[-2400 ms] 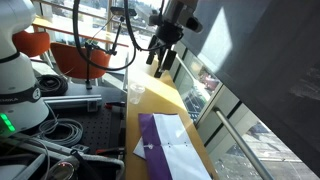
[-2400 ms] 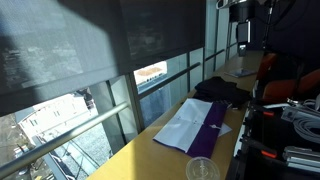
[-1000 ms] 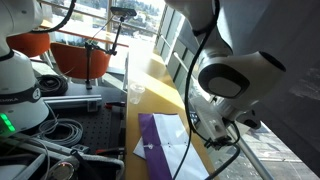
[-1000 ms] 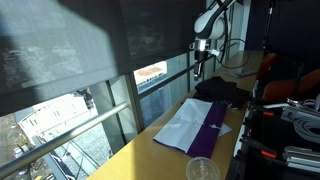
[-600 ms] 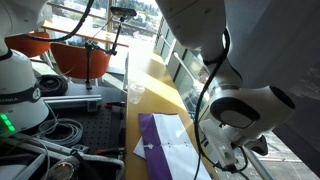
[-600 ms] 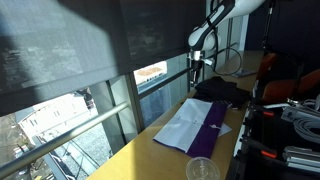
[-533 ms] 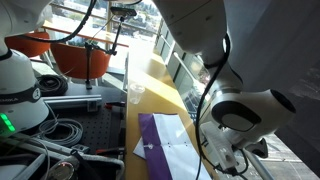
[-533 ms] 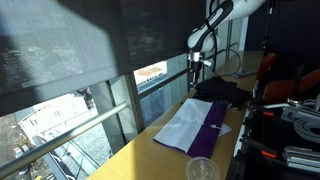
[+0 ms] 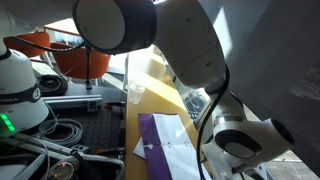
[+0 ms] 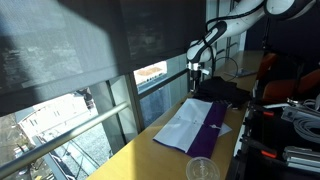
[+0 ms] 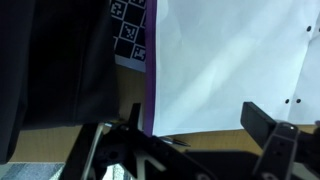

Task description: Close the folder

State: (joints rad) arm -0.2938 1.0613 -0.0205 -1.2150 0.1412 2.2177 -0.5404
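My tool [image 10: 197, 72] hangs over the far end of the folder [image 10: 196, 126], with its jaws spread apart and nothing between them; the wrist view shows both fingers [image 11: 268, 128] standing clear of the paper. The folder lies open and flat on the table [image 10: 150, 150]. Its white sheets [image 11: 240, 55] face up on the window side, and a purple cover strip [image 11: 150, 75] runs along the other side.

To close it well, I would come down at a long free edge rather than onto the middle of the paper. One finger should slide low under the cover, which I would pinch lightly. Then I would carry it over in an arc about the spine, so the sheets stay put and do not fan out. I cannot tell from here which flap is the loose one or where exactly the spine runs. I would settle that before committing. The cover is thin and lies tight on the table, so I judge the hardest part is getting under it without pushing the whole folder along.

Room is tight on several sides:
- A dark bundle [image 10: 220, 92] lies just beside the folder's end under my tool, and fills the left of the wrist view.
- A printed marker [image 11: 130, 35] sits between the dark bundle and the purple edge.
- The window rail [image 10: 130, 95] runs close along the table's long edge.
- A clear cup [image 10: 203, 168] stands near the opposite end.

The freest space for the swing is straight above the folder
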